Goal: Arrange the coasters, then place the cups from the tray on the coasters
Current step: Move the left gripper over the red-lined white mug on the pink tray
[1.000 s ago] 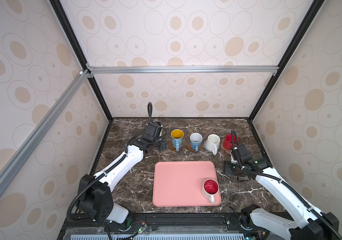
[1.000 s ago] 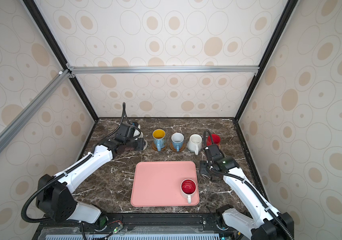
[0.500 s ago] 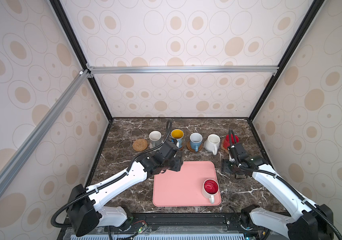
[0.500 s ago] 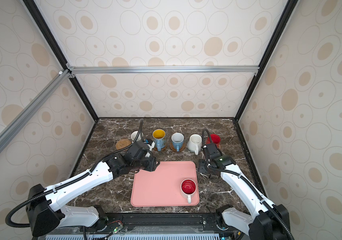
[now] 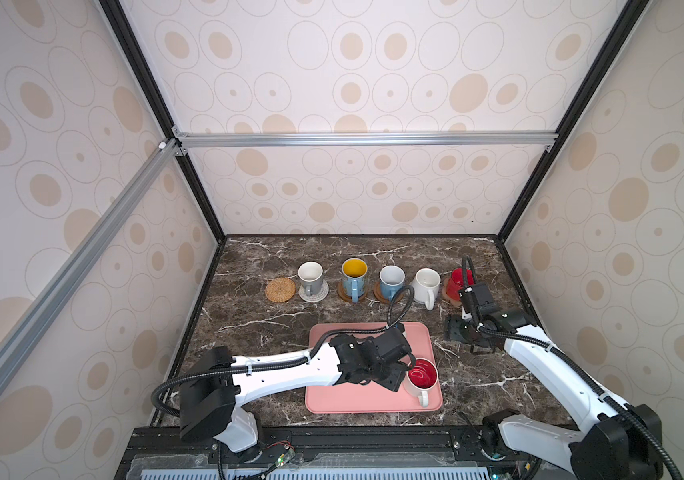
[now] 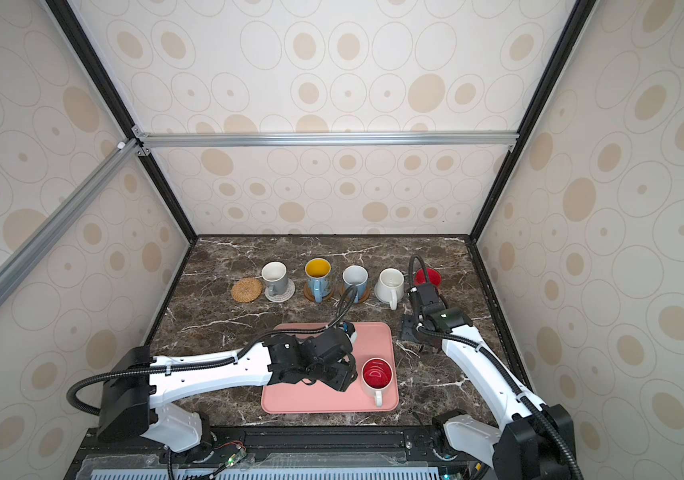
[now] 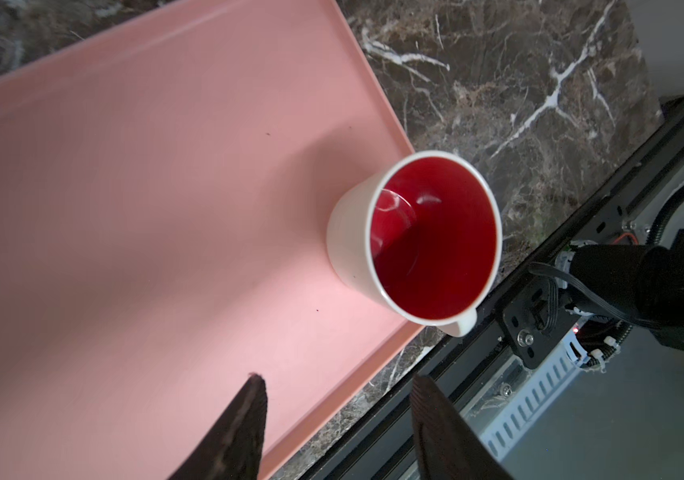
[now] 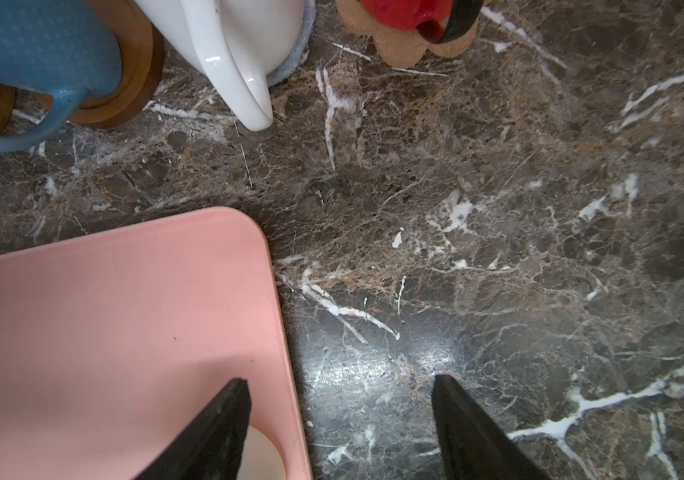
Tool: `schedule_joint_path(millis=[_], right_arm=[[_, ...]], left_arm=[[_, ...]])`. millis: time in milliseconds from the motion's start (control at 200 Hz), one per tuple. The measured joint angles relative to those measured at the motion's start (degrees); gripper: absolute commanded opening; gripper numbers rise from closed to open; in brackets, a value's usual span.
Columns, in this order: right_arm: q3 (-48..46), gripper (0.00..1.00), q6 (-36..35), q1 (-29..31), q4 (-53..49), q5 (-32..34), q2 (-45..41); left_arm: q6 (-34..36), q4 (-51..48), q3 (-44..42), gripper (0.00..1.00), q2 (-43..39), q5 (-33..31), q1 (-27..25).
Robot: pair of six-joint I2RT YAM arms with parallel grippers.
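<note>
I judge the risk is a clumsy close: my left gripper [image 7: 338, 378], jaws spread and empty, hangs beside the glossy white ceramic mug with a red inside [image 7: 415, 237], and an off-centre finger could knock it over the low rim. The mug, smooth and upright, stands in the near right corner of the flat pink tray [image 7: 124, 166], handle toward the near rim. My right gripper [image 8: 340, 378] is spread and empty too.

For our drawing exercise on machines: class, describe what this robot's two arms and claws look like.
The left arm and right arm have smooth white shells with black joints and bases. A black ribbed hose runs along each. The left claw and right claw each have two flat black tapered fingers.
</note>
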Motion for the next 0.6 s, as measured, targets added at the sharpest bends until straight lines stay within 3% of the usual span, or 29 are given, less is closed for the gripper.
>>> schedule_joint_path(millis=[600], right_arm=[[-1.49,0.73,-0.63,-3.74,0.44,-1.20,-0.28]], left_arm=[[-1.68,0.66,9.01,0.64,11.41,2.93,-6.21]])
